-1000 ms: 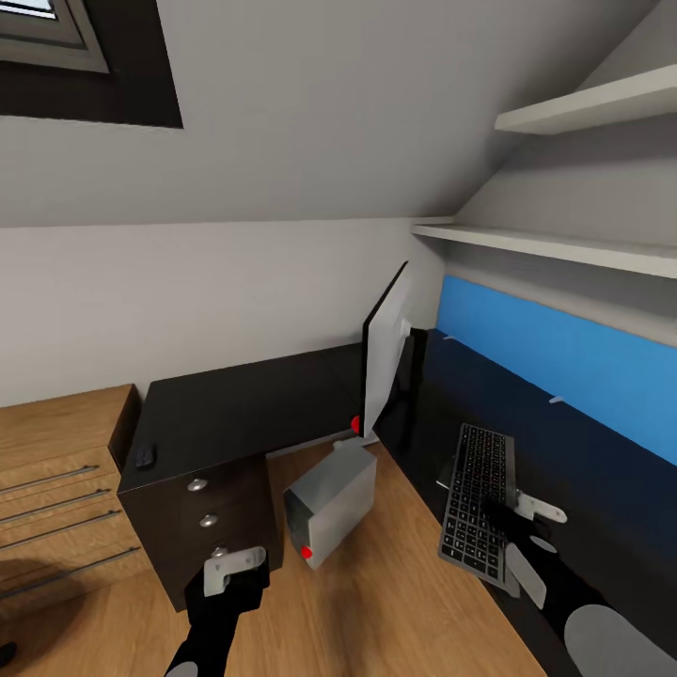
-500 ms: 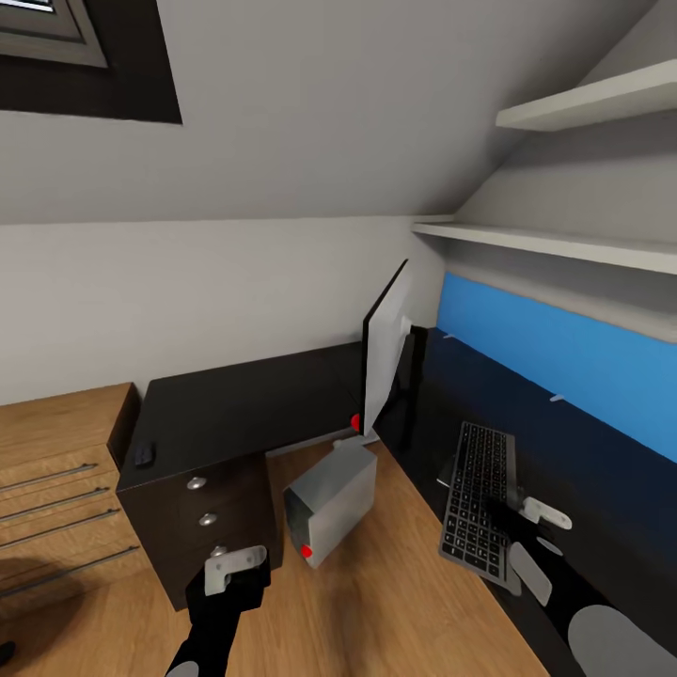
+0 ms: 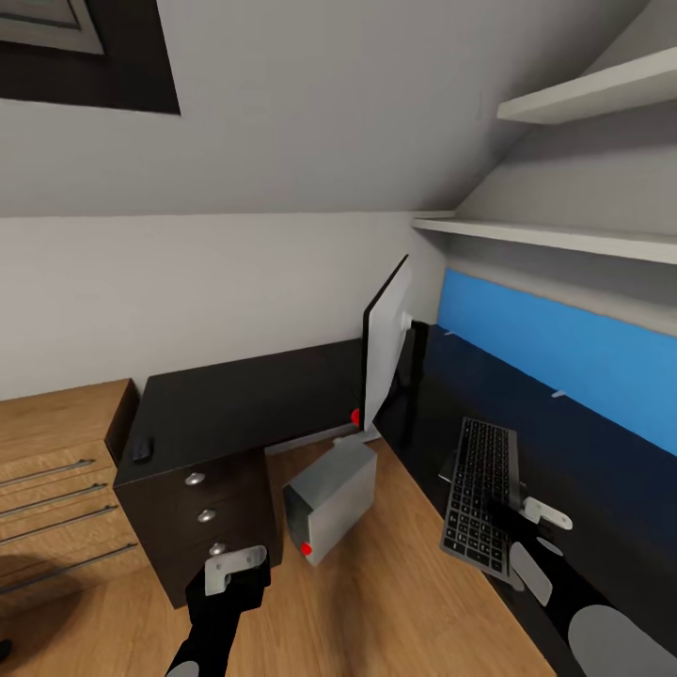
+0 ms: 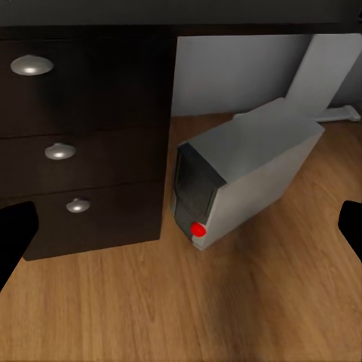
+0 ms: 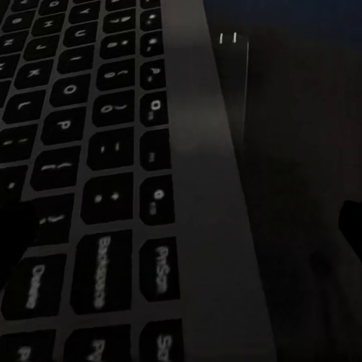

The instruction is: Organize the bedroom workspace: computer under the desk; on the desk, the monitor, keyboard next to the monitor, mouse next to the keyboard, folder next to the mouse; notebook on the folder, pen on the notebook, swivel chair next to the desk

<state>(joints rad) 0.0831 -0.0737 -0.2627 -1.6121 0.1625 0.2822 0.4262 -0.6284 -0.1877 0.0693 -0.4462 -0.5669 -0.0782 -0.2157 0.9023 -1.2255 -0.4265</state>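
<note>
The black desk [image 3: 244, 404] wraps round the corner. The monitor [image 3: 385, 353] stands edge-on at its inner corner. On the right wing lies the keyboard [image 3: 481, 489], its near end at the desk edge. My right gripper [image 3: 538, 543] is open at that end, with the keyboard's [image 5: 90, 188] grey frame and the desk top [image 5: 302, 151] between its fingers. The mouse [image 3: 142, 450] sits on the left wing's near left corner. The computer [image 3: 331, 498] stands on the floor by the drawers. My left gripper [image 3: 233, 567] hangs open, facing the computer [image 4: 241, 173]. Folder, notebook, pen and swivel chair are out of view.
A wooden cabinet [image 3: 56, 451] with bar handles adjoins the desk's left end. Black drawers [image 4: 83, 151] with silver knobs stand left of the tower. White shelves [image 3: 564, 240] and a blue wall panel [image 3: 564, 357] run above the right wing. The ceiling slopes low over the desk.
The head view has drifted slightly. My right gripper has shifted a little at the keyboard's near end. The left arm has stayed put.
</note>
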